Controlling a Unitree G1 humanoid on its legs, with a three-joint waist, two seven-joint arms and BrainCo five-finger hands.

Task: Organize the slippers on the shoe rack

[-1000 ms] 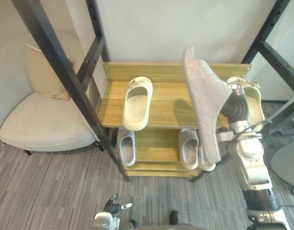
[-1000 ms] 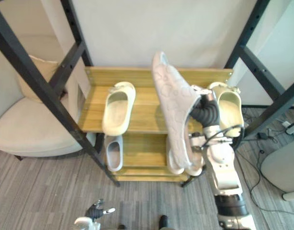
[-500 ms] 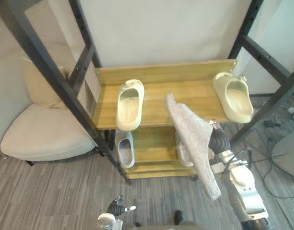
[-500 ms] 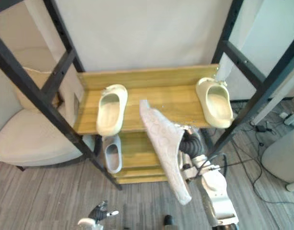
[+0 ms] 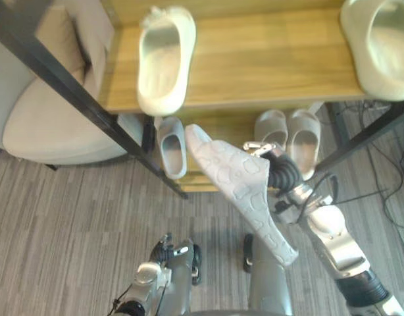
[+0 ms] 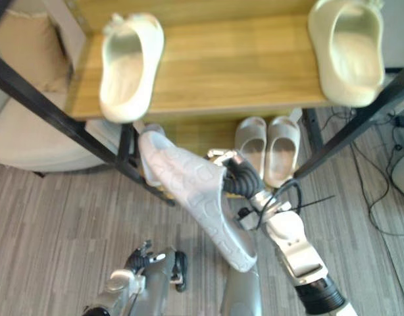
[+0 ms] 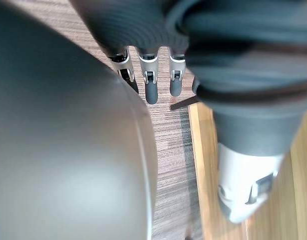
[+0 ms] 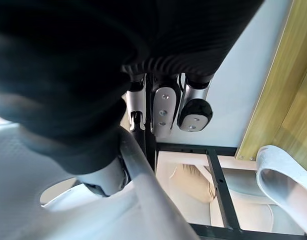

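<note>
The pale grey foam slipper with a pebbled sole looks light and springy, yet stiff enough to be carried by its side rim. The right hand is curled on that rim, holding it aloft, sole upward, just before the lower shelf of the wooden shoe rack. The left hand hangs low, fingers relaxed and empty.

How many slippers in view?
6: two cream slippers on the wooden top shelf, three pale grey slippers below, one grey slipper sole-up in the right hand; more may be hidden.
</note>
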